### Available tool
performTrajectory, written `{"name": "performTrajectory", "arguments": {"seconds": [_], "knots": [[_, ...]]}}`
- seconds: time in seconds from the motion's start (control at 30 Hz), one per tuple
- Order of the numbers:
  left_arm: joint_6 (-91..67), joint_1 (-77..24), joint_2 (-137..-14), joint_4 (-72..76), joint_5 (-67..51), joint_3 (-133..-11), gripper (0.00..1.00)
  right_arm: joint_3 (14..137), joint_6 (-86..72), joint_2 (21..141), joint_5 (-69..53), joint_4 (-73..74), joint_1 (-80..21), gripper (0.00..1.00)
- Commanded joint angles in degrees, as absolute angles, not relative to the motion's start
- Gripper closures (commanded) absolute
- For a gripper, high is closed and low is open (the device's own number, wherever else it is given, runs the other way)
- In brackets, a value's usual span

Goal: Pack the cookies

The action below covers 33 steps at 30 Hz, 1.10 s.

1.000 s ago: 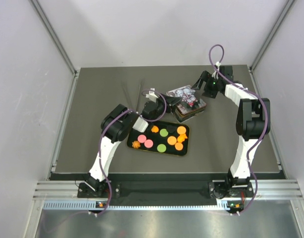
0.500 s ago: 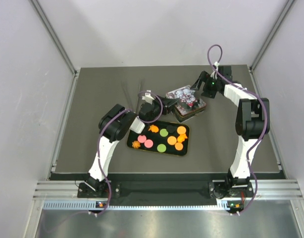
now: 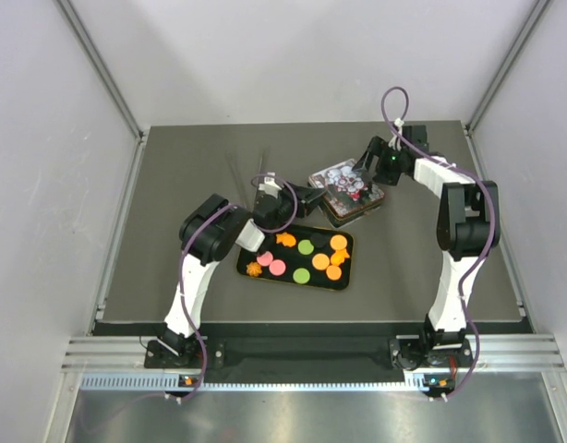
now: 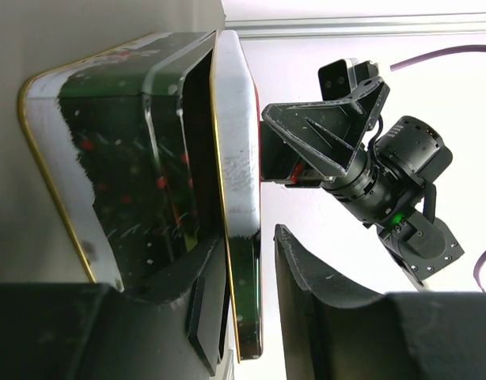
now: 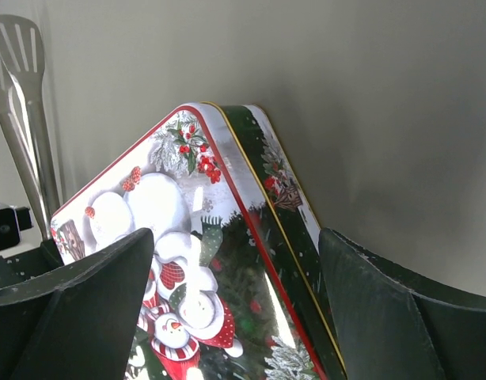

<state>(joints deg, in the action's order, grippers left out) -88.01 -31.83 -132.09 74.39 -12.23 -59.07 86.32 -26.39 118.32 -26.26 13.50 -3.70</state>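
Observation:
Orange (image 3: 339, 242), pink (image 3: 265, 258) and green (image 3: 306, 246) cookies lie on a black tray (image 3: 345, 281) at the table's middle. Behind it stands a Christmas tin (image 3: 360, 206) with a snowman lid (image 3: 342, 176) lifted off it at an angle. My left gripper (image 3: 310, 196) is open at the tin's left side. In the left wrist view its jaws (image 4: 255, 237) straddle the lid's edge (image 4: 237, 158), one finger between lid and tin base (image 4: 108, 158), a gap at the other. My right gripper (image 3: 363, 173) is open at the tin's far side. Its fingers (image 5: 237, 237) stand wide on either side of the lid (image 5: 172, 206).
Metal tongs (image 3: 235, 171) lie on the table left of the tin and show in the right wrist view (image 5: 21, 95) too. Grey walls close in the left, right and back of the dark table (image 3: 173, 175).
My left gripper has moved slightly down and to the left at the tin's lid. My right gripper has barely moved over the tin.

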Motion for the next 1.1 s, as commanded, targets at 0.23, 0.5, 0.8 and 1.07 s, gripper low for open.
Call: {"name": "performTrajectory", "arguments": {"seconds": [0.23,0.5,0.8,1.07], "knots": [[-87.7,-30.9,-129.3,85.7,-12.7,-55.4,0.64,87.2,-24.3,118.3,-24.9,13.4,-5.1,0.16],[-86.9,-30.6,-128.7,86.3,-12.9,-53.4,0.63,87.4,-23.7,117.9,-23.5,14.4,-6.2,0.16],[-87.3,-30.3,-128.8,87.1,-14.1,-53.1,0.58,87.5,-23.1,117.7,-22.7,15.1,-6.4,0.16],[-86.7,-30.1,-128.3,86.7,-14.8,-53.1,0.56,88.3,-22.5,117.9,-21.6,16.4,-6.9,0.16]]}}
